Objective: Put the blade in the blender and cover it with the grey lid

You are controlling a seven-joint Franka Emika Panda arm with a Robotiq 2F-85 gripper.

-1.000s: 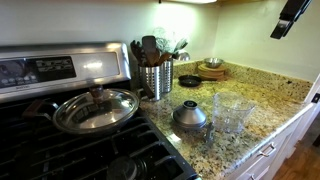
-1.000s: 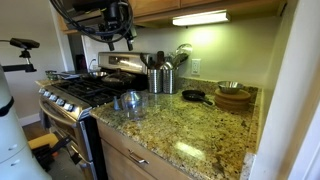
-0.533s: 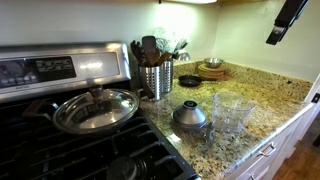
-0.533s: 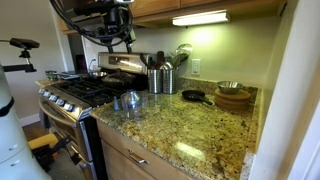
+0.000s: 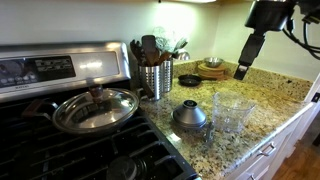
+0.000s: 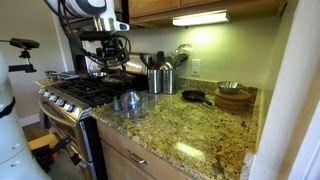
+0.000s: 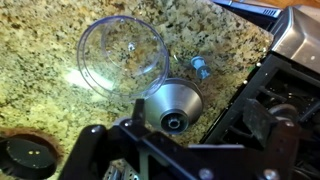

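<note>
The blender is a clear cup, upright on the granite counter in the wrist view [image 7: 122, 55] and in an exterior view [image 5: 232, 108]. The grey lid, domed with a knob, stands beside it [image 7: 172, 105] [image 5: 190, 115]. The blade is a small piece with a short shaft, lying on the counter next to both [image 7: 200, 67]; it can also be made out in an exterior view. My gripper [image 7: 195, 120] is open and empty, high above these things [image 5: 242, 68] [image 6: 105, 62].
A ribbed steel canister of utensils [image 5: 155, 78] [image 6: 163, 80] stands at the back. A steel pan with a shiny lid [image 5: 95, 108] sits on the stove. A small black pan [image 5: 189, 80] [image 7: 25, 155] and wooden bowls [image 5: 212, 68] [image 6: 233, 97] lie further along the counter.
The arm has come down from the top corner into view. The gripper now hangs lower over the counter. Nothing on the counter has moved.
</note>
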